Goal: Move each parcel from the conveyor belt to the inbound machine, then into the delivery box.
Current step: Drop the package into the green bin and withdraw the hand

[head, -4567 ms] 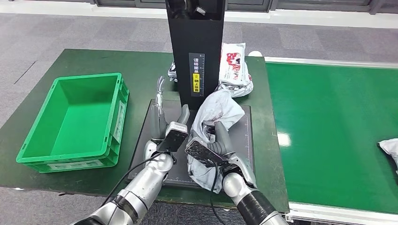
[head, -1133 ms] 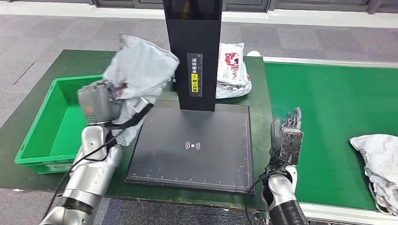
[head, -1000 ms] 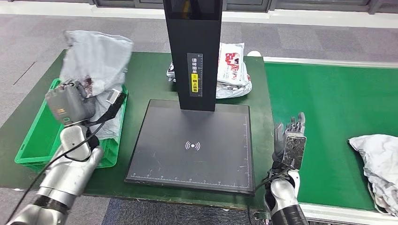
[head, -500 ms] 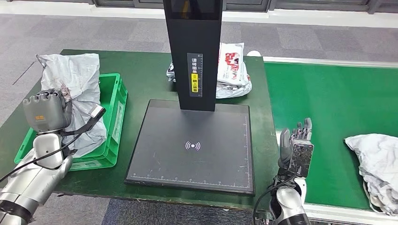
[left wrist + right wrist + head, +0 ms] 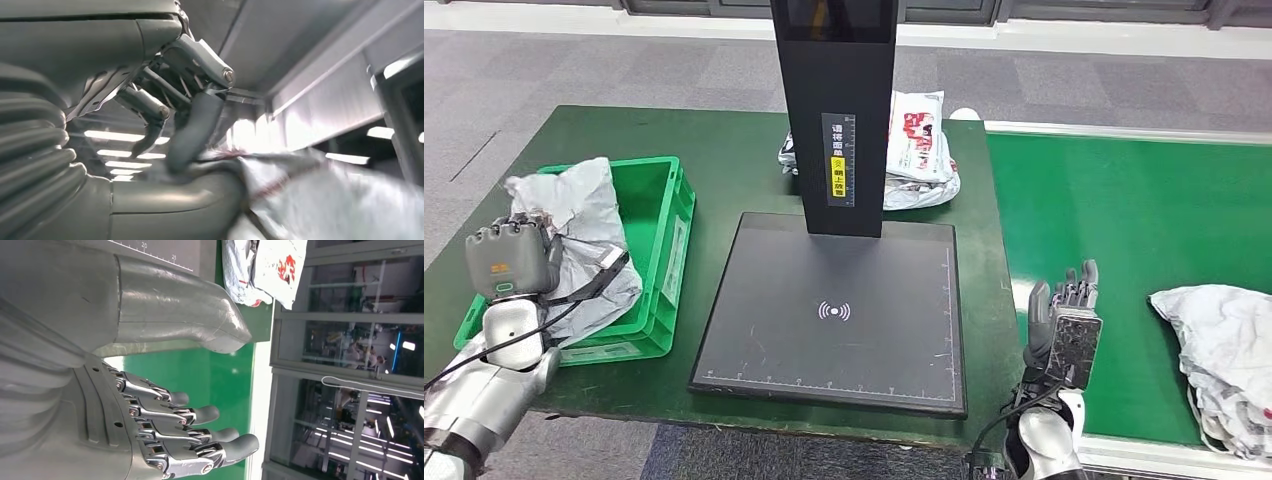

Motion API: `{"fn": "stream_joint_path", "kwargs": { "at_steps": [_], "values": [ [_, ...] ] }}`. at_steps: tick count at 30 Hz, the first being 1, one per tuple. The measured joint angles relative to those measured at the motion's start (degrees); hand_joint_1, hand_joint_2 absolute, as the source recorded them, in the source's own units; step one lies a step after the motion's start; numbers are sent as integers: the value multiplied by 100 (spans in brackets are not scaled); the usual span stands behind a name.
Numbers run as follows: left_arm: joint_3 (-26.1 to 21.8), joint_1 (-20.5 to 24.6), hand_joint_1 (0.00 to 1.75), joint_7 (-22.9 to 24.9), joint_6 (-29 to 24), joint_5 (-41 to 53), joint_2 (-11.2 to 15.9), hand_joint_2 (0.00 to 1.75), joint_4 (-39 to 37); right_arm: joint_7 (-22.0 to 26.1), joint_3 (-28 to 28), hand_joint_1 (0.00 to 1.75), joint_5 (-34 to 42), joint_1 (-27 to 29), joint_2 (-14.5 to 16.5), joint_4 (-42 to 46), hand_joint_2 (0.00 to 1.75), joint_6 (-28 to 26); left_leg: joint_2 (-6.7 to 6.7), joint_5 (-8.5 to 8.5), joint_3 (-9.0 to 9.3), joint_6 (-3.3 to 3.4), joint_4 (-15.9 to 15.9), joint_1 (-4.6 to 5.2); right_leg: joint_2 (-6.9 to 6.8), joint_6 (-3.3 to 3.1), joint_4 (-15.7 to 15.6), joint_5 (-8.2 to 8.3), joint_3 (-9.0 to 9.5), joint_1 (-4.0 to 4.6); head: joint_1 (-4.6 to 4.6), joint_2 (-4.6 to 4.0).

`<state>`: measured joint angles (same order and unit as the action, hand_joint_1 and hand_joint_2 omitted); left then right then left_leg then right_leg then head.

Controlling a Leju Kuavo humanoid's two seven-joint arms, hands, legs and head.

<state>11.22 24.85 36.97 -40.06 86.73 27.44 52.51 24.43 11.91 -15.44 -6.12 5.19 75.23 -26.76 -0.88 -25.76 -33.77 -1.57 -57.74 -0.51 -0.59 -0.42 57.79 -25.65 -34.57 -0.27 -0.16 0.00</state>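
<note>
I count 3 places with parcels. The first is the grey parcel point(image 5: 579, 245), crumpled, which my left hand point(image 5: 507, 262) grips with curled fingers at the near left part of the green box point(image 5: 666, 262). The bag hangs over the box's left side and partly inside it, just right of and above my hand. In the left wrist view the grey thumb point(image 5: 192, 127) and the darker fingers press on the wrinkled grey plastic point(image 5: 320, 200), so the hold is firm.

The 2nd is a white-grey parcel point(image 5: 1224, 350) on the green belt point(image 5: 1124, 210), at the far right, well apart from my right hand point(image 5: 1064, 325). That hand holds nothing; its fingers are straight and apart, pointing up, near the front right corner of the black scan plate point(image 5: 834, 310). The right wrist view shows the same spread fingers point(image 5: 200, 432).

The 3rd place is behind the black post point(image 5: 834, 110) of the machine: a small pile of white parcels with red print point(image 5: 919, 145) on the green table point(image 5: 724, 150). I cannot tell exactly how many are in the pile.

1 box, 1 machine, 1 belt.
</note>
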Motion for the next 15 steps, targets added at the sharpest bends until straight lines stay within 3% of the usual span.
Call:
{"fn": "stream_joint_path", "kwargs": {
  "at_steps": [3,4,7,8,15],
  "values": [
    [-36,14,0,24,-1,0,-185,0,-119,-25,0,0,-24,5,-1,5,175,3,0,0,0,0,-1,3,-1,1,0,1,1,-1,1,0],
    [-45,16,0,-9,0,0,-234,44,-122,-30,0,0,-41,14,-1,6,175,2,0,0,0,0,-2,3,0,1,0,2,1,-1,1,0],
    [-155,15,0,-358,0,0,-386,44,-8,-45,0,0,-80,82,-1,41,175,-11,1,0,-1,1,-4,4,-1,2,0,3,2,-2,1,0],
    [-194,11,0,-430,-1,0,-429,0,74,-50,0,0,-83,107,-1,56,175,-14,2,0,-2,1,-4,4,-2,2,0,3,2,-2,1,0],
    [-116,21,0,109,-1,0,-473,0,476,-60,0,0,-84,132,3,70,175,-7,0,-3,-3,-4,-3,-1,-1,1,0,2,0,-2,1,0]
  ]
}}
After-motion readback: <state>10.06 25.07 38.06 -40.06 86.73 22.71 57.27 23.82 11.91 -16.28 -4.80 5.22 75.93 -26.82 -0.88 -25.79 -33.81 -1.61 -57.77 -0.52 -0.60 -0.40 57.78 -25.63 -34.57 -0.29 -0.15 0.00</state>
